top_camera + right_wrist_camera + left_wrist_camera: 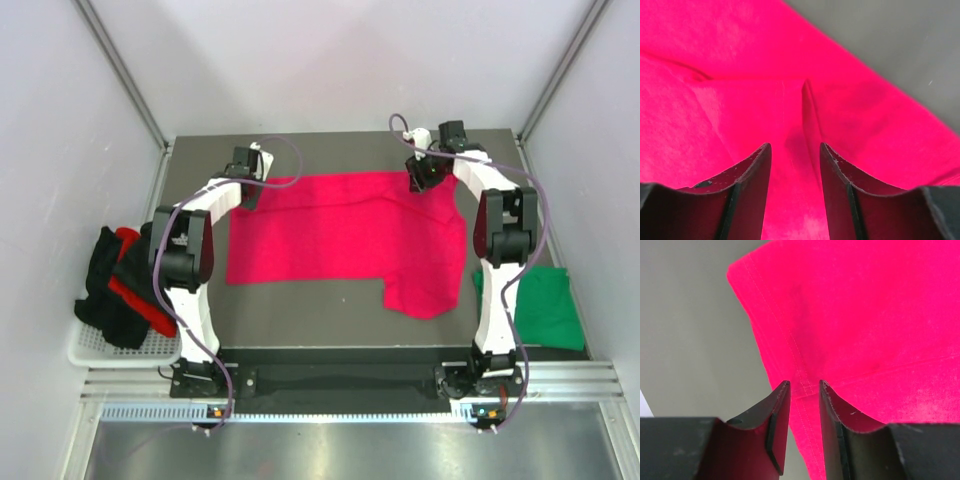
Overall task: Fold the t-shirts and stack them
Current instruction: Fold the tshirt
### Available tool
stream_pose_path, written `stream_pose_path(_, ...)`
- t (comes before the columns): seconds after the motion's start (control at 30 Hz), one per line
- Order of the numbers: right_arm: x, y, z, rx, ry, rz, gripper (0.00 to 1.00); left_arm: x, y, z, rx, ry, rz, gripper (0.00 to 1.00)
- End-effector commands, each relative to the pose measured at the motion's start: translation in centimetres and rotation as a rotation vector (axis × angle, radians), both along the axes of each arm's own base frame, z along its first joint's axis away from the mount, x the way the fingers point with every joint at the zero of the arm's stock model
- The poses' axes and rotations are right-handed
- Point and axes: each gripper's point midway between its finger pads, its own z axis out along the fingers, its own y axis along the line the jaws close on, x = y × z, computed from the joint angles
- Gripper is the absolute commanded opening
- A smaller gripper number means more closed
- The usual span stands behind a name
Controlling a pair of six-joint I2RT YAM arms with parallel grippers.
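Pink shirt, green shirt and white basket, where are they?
pink shirt [340, 235], top view, middle of the spread cloth.
green shirt [548, 308], top view, middle of the cloth.
white basket [100, 348], top view, bare near part of its floor.

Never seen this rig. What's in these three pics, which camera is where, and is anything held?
Two robot arms are bolted at the near edge of the table. One picture looks down from above and behind them; the other two come from a camera on each wrist, its black fingers showing. A crimson-pink t-shirt lies spread on the table. A green t-shirt lies at the right, black and red shirts in a white basket at the left. The left gripper and right gripper are at the pink shirt's far edge; the left has just closed on it, the right's jaws are still apart.
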Motion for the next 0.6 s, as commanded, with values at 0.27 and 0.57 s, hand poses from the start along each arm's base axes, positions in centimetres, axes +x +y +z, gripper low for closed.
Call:
stream_pose_path(0.27,2.3,1.1,0.3,0.071,0.008,-0.004,0.42,0.2,-0.6,2.2,-0.043,-0.054,-0.002,0.34)
stream_pose_path(0.57,2.9,1.2,-0.1,0.07,0.012,-0.004,0.24,-0.3,-0.9,2.8,-0.06,-0.061,-0.002,0.35)
